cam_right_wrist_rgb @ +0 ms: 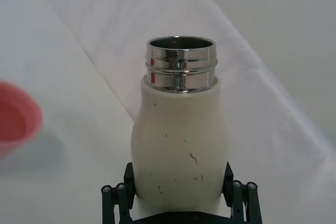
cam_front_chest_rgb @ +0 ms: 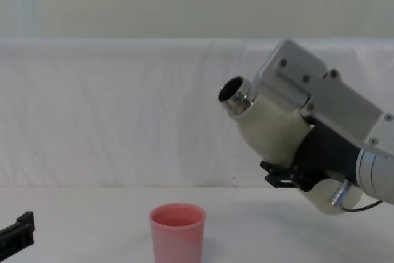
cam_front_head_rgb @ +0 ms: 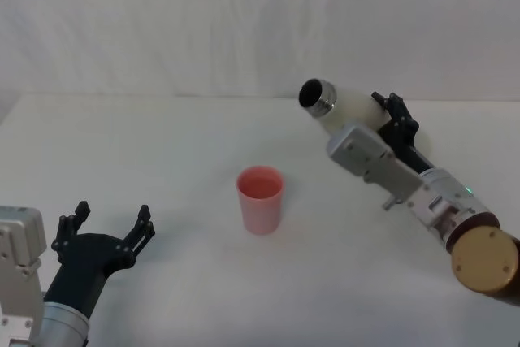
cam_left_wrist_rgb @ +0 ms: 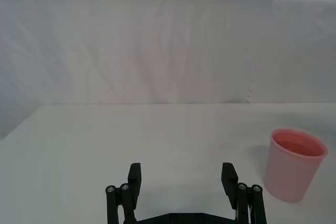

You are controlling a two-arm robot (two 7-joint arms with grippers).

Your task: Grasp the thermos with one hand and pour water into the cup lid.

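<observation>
No legible text, labels (or numbers)

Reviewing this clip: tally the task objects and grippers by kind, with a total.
Thermos: 1, cream-white, held tilted above the table by the right gripper.
Cup lid: 1, pink, upright on the table.
Grippers: 2, the right gripper shut on the thermos, the left gripper open and low near the table.
Total: 4.

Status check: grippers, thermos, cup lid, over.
Right gripper shut on thermos, lifted, tilted neck-first toward cup lid. Left gripper open, parked near table's left. Cup lid between them.
</observation>
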